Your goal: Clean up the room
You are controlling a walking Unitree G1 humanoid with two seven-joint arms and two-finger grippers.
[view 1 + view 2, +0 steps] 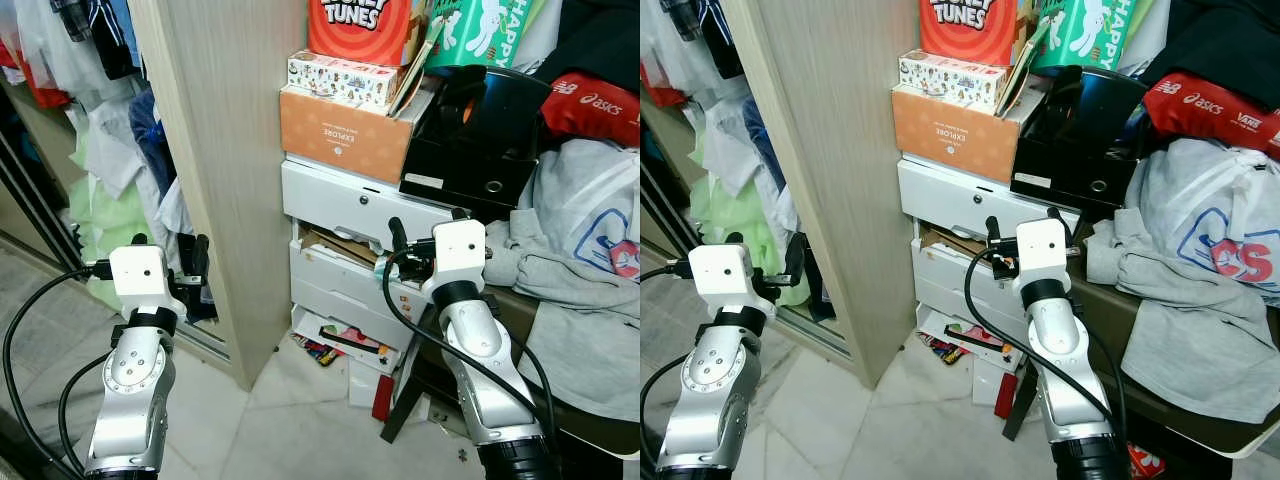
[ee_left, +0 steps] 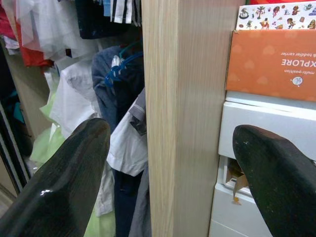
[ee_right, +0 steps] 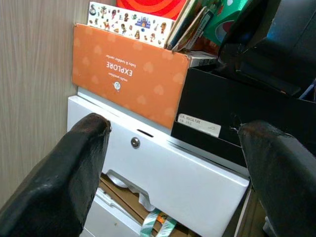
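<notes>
A grey garment (image 1: 565,275) lies crumpled on a dark surface at the right, beside a white plastic bag (image 1: 600,205). Small colourful items (image 1: 322,350) are scattered on the floor under a stack of white drawers (image 1: 350,200). My left gripper (image 1: 170,255) is raised in front of the wardrobe's wooden side panel (image 1: 215,150); it is open and holds nothing. My right gripper (image 1: 428,225) is held up before the white drawers, also open and holding nothing, a little left of the grey garment.
An orange box (image 3: 123,69) sits on the drawers, with a cartoon-printed box (image 1: 345,78) and books on top. A black case (image 1: 475,140) stands next to it. Clothes (image 2: 84,94) hang in the wardrobe at the left. Pale floor tiles (image 1: 290,420) lie below.
</notes>
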